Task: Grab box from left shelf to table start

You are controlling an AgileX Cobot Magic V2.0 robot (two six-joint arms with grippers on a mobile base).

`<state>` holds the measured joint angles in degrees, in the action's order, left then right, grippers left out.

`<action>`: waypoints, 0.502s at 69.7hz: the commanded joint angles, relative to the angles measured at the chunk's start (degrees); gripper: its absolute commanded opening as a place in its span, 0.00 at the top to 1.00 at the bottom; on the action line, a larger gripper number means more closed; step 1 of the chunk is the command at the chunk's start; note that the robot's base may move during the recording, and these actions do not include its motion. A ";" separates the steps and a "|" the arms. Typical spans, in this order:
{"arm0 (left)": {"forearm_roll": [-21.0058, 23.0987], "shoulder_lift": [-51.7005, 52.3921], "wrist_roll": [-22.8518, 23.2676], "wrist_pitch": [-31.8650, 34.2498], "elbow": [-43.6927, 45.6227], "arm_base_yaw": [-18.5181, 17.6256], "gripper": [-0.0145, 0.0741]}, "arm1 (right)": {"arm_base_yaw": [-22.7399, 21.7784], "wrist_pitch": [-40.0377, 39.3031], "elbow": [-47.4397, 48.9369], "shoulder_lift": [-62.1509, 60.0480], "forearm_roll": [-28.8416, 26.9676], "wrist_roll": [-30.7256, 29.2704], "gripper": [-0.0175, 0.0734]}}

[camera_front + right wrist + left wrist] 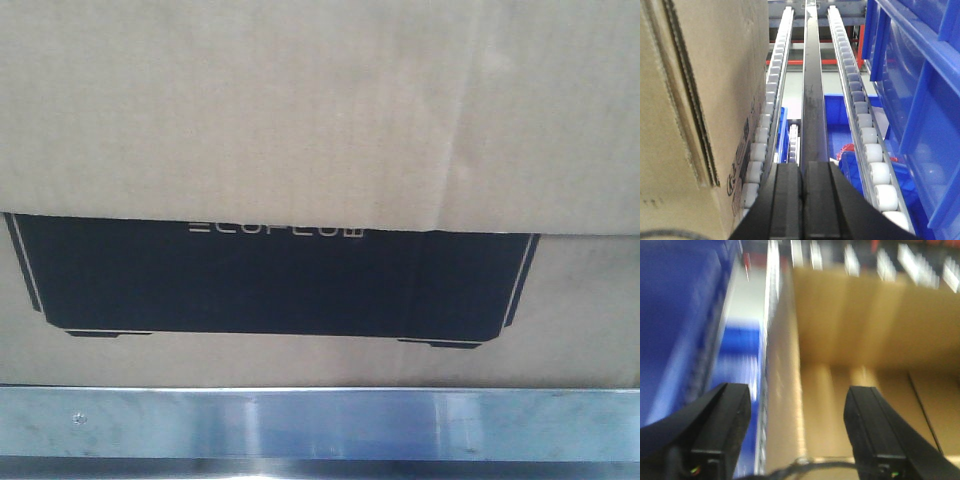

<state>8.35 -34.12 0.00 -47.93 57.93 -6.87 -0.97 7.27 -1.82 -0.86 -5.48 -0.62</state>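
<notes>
The brown cardboard box [320, 130] with a black trapezoid print fills the front view, sitting just behind the left shelf's silver front rail [320, 425]. In the blurred left wrist view my left gripper [797, 405] is open, its two black fingers standing either side of the box's left vertical edge [790, 390]. In the right wrist view my right gripper [802, 172] is shut with nothing between its fingers. It hovers over the white roller tracks [867, 145], with the box's right side [705, 100] close to its left.
Blue plastic bins stand on the shelf on both sides: one to the left of the box [680, 320] and one to the right of the roller tracks [920, 100]. A dark bar [812, 100] runs between the two tracks. More blue bins show below [840, 107].
</notes>
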 commanded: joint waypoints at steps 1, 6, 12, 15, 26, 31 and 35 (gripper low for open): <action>1.31 -6.14 0.00 -0.53 5.73 -1.97 0.47 | 0.09 -5.53 -0.14 -0.31 0.02 -0.03 0.74; 1.31 -10.98 0.00 -2.34 8.79 -3.49 0.47 | 0.09 -5.53 -0.14 -0.31 0.02 -0.03 0.74; 0.97 -16.13 0.31 -5.63 11.92 -3.94 0.47 | 0.09 -5.64 -0.14 -0.31 0.02 -0.03 0.74; 0.83 -18.07 0.31 -7.15 13.13 -3.94 0.47 | 0.09 -5.64 -0.14 -0.31 0.02 -0.03 0.74; -1.66 -25.08 0.55 -12.13 17.53 -3.94 0.47 | 0.09 -5.64 -0.14 -0.31 0.02 -0.03 0.74; -3.20 -27.68 1.12 -14.19 19.13 -3.94 0.47 | 0.09 -5.68 -0.14 -0.31 0.02 -0.03 0.74; -4.69 -29.87 2.47 -15.83 20.32 -3.94 0.47 | 0.09 -5.79 -0.14 -0.31 0.02 -0.03 0.74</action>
<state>5.31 -62.29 0.67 -63.98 74.91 -10.49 -0.97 7.28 -1.82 -0.86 -5.48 -0.62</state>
